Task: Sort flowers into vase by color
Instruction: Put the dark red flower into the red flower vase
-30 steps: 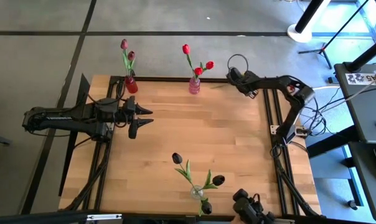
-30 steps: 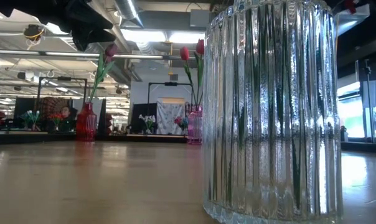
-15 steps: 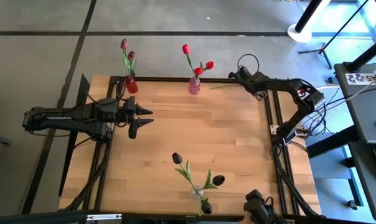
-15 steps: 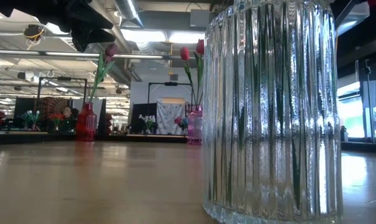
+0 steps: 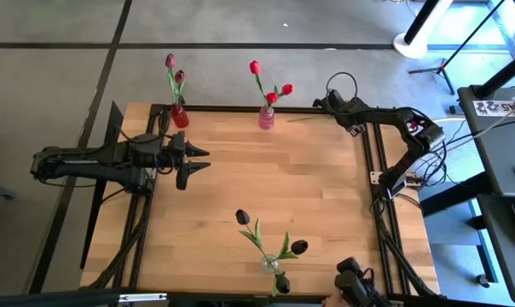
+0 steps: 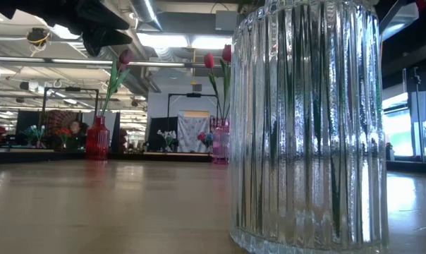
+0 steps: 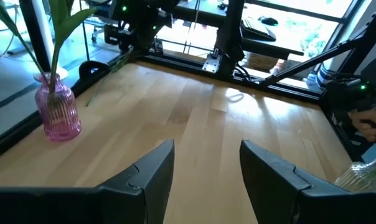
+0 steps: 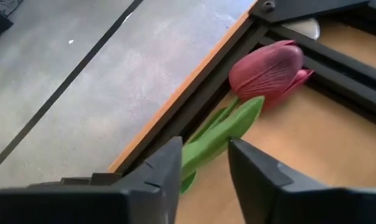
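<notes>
Most of my sorting looks done: two dusky maroon-pink tulips stand in the slim red glass vase (image 5: 179,115) at the desk's (image 5: 257,188) far edge, bright red ones in the ribbed pink glass vase (image 5: 266,118) beside it, and near-black ones in the clear ribbed glass vase (image 5: 269,264) at the near edge. One maroon-pink tulip with a green stem (image 8: 267,68) lies at the far right corner, and my right pincer (image 8: 203,158) has its fingers apart astride that stem (not clamped, as far as I can judge). My left pincer (image 5: 192,164) waits open over the desk's left side.
</notes>
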